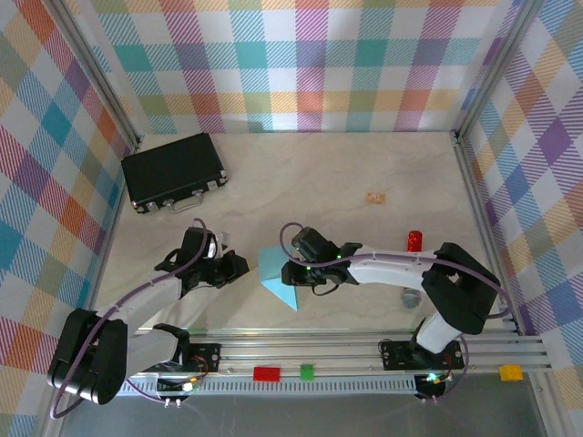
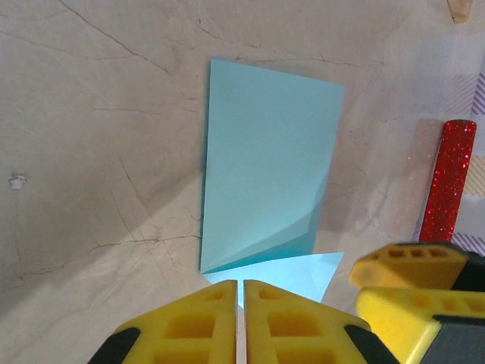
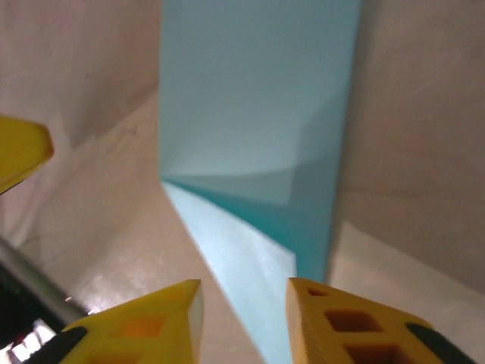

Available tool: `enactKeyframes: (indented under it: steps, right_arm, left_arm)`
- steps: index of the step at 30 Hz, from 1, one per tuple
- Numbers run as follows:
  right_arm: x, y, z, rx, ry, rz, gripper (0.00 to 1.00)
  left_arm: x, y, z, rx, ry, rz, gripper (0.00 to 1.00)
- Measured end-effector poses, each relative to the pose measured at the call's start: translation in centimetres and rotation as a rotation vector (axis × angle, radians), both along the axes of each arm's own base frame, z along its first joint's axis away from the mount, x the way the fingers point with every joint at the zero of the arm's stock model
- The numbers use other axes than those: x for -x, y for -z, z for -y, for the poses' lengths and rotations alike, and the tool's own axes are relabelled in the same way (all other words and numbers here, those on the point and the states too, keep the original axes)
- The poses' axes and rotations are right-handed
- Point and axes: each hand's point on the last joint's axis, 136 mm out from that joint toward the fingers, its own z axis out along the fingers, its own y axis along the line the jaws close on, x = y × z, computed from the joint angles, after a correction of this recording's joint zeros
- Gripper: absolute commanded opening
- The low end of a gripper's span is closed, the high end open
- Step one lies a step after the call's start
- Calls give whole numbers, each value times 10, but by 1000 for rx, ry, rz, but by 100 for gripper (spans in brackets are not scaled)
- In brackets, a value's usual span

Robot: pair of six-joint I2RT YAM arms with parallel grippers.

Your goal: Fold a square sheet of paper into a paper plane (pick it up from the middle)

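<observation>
Down on the table (image 1: 364,164), close to the near edge and about in the middle: the square sheet of paper (image 1: 278,278). Shaped like a tall strip, not a square. Folded over, with a slanted crease low down and one flap lifting up at the near end. Not yet a paper plane: no sharp nose, no wings. Looks like an early step, with most of the folding left to do.

Just to the left of the sheet, the left gripper (image 2: 242,284). Fingers pushed nearly together, with only a thin line between. Hard to say whether pinching any paper. Just to the right of the sheet, the right gripper (image 3: 241,292). Fingers apart, with the lifted flap running between them, not closed on it.

Farther right, a red marker (image 2: 447,182). Far back, a small tan scrap (image 1: 374,197). Far back on the left, a black case (image 1: 173,171).
</observation>
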Motion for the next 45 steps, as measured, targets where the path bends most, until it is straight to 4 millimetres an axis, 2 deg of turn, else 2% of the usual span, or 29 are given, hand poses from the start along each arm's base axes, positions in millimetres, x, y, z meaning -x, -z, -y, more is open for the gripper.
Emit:
enactKeyframes:
  steps: [2,3,6,9,12,17,23,25,33,38,45]
  right_arm:
    - [-5,4,8,-1,26,48,55]
    - [-6,8,13,5,42,53,57]
    - [-8,16,24,17,66,39,58]
    - [-13,12,19,-32,63,38,56]
    - [-16,8,7,-90,42,35,53]
    - [-8,23,-4,-112,-5,-22,42]
    - [-3,25,-8,-130,-36,-46,11]
    - [-3,24,-9,-138,-42,-49,6]
    - [-4,11,-6,-203,-53,-42,3]
    - [-3,14,0,-246,-50,-50,5]
    - [-3,18,9,-312,-27,-70,4]
  left_arm:
    - [0,0,0,-1,2,3,19]
    - [0,0,0,-2,3,5,21]
    - [-1,-1,-1,5,4,5,25]
    - [0,0,0,16,9,-6,26]
    - [2,2,2,24,17,-21,27]
    - [4,6,3,32,26,-47,27]
    - [8,9,6,49,39,-73,31]
    - [8,10,7,59,45,-78,33]
    - [3,11,14,86,64,-116,44]
    - [-6,6,18,109,60,-111,49]
    - [-9,12,23,145,53,-151,51]
